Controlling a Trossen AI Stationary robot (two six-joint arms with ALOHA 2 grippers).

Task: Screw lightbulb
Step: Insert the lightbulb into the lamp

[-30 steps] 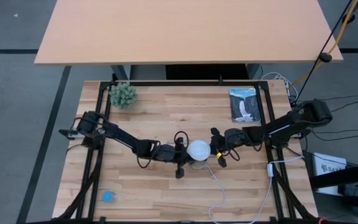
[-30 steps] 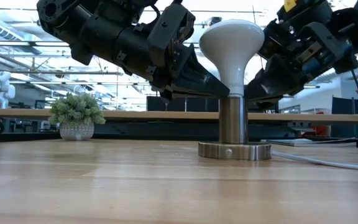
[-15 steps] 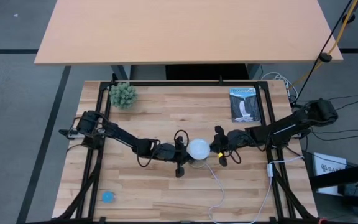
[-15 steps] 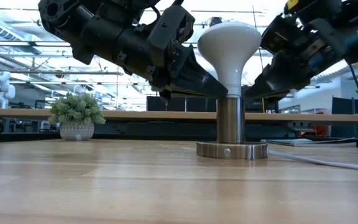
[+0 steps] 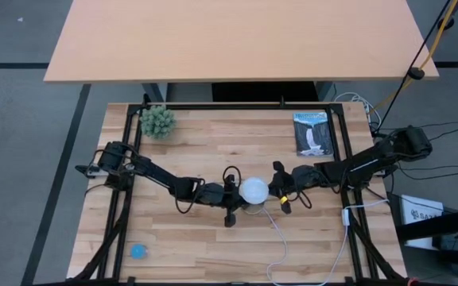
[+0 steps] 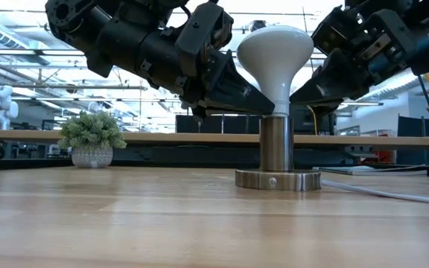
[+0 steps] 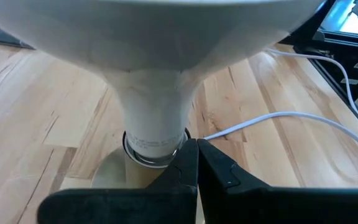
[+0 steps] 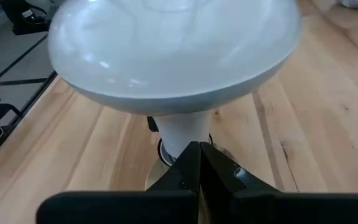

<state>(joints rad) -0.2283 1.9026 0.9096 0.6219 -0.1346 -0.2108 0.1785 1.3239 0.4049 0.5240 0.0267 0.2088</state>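
The white lightbulb (image 6: pixel 276 52) stands upright, dome up, with its neck in the metal socket post (image 6: pixel 278 145). The post's round base (image 6: pixel 278 179) rests on the wooden table, near whose middle the bulb (image 5: pixel 254 190) shows in the high view. My left gripper (image 6: pixel 267 110) comes in from the table's left, shut, with its tips where neck and socket meet. My right gripper (image 6: pixel 295 98) comes in from the right, shut, with its tips at the bulb's neck just under the dome. My left gripper is shut, slanting down from the table's left, and its tips (image 7: pixel 196 149) lie right beside the foot of the bulb's neck (image 7: pixel 157 140) at the socket's rim. Whether they touch it, I cannot tell. My right gripper is shut, slanting down from the table's right, and its tips (image 8: pixel 196 150) stand at the bulb's neck (image 8: pixel 182 134) below the dome. Whether they touch it, I cannot tell.
A white cord (image 5: pixel 281 238) runs from the socket to the near edge. A small potted plant (image 5: pixel 157 121) stands at the far left, a booklet (image 5: pixel 313 133) lies at the far right, and a small blue thing (image 5: pixel 137 251) lies at the near left.
My right gripper, still shut, has crept in toward the bulb's neck and a little upward. The bulb and socket stay upright in place.
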